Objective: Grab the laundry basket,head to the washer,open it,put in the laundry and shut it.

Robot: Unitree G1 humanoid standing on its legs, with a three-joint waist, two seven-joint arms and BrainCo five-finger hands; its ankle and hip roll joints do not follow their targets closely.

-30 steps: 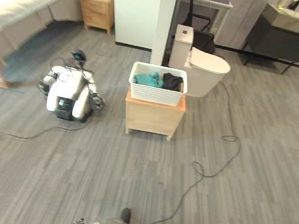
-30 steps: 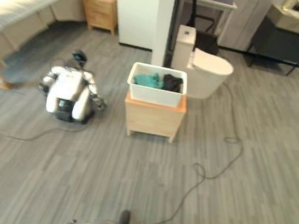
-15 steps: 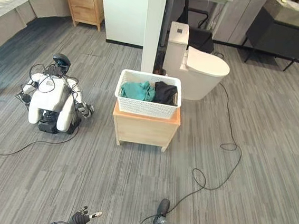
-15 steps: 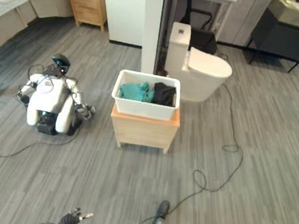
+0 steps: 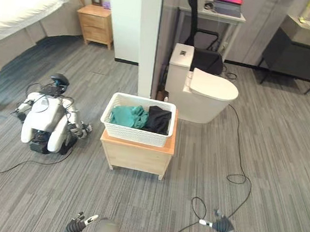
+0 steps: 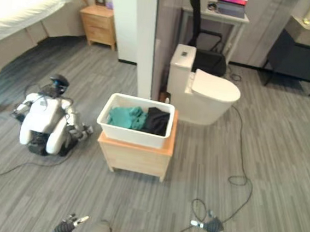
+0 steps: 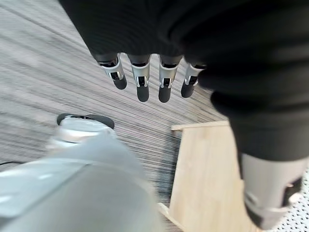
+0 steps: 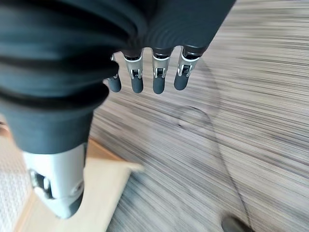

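The laundry basket [image 5: 137, 126] sits on top of a small wooden cabinet [image 5: 136, 154], and this cabinet I take as my landmark. The basket is white and holds a teal cloth [image 5: 126, 115] and a black cloth [image 5: 158, 119] side by side. Its long axis runs across my view, from my left to my right, so the two short ends point one toward each of my arms.

From the cabinet, both my hands are on the near side and well apart from it, low before me. My left robot hand [image 5: 80, 222] is on the left of the cabinet's middle line, and my right robot hand [image 5: 217, 226] is on the right of it and further out to the side. I judge the left one a little nearer to the basket.

In the wrist views my left robot hand [image 7: 150, 82] and my right robot hand [image 8: 145, 77] both have the fingers straight and relaxed, holding nothing.

Behind the cabinet stands a toilet [image 5: 201, 88], and on the floor left of the cabinet sits another robot [image 5: 47, 121].
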